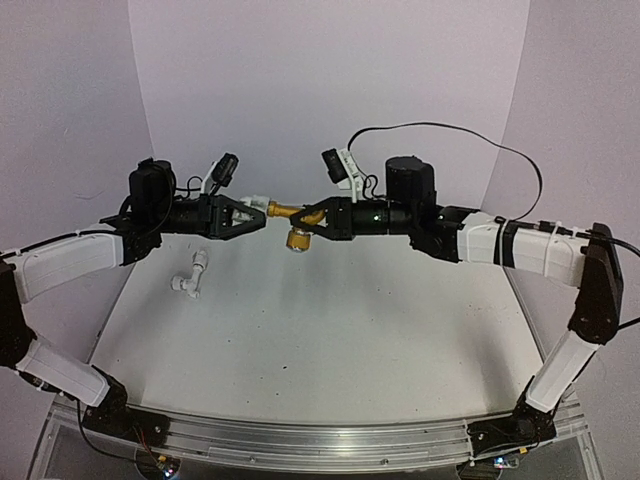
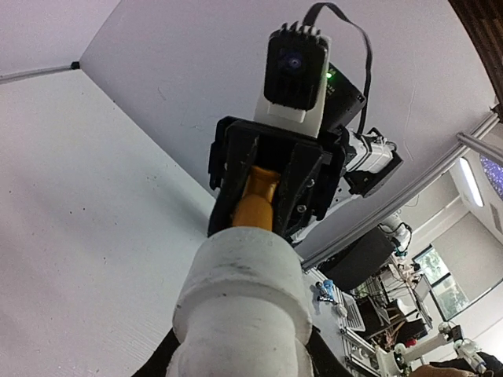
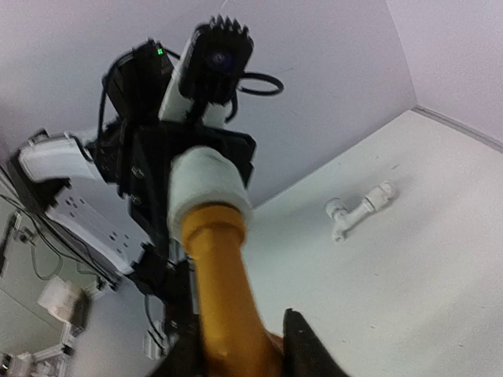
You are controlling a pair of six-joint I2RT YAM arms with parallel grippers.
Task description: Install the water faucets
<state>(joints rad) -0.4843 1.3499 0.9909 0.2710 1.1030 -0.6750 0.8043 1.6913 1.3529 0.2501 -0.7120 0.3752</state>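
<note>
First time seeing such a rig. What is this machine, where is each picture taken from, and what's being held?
These are two robot arms bolted at the near edge of a table. The wide picture looks down from above and behind them; the other two come from a camera on each wrist. The left gripper holds a white pipe fitting; the right gripper holds a yellow-gold faucet, its end meeting that fitting in mid-air. A white plastic faucet lies on the table.

The gold tap (image 1: 290, 213) is hanging level above the table's (image 1: 330, 330) far middle, silvery end pointing down, its tip meeting a white fitting (image 1: 257, 201); the white tap (image 1: 190, 273) is lying flat on the table's far left
</note>
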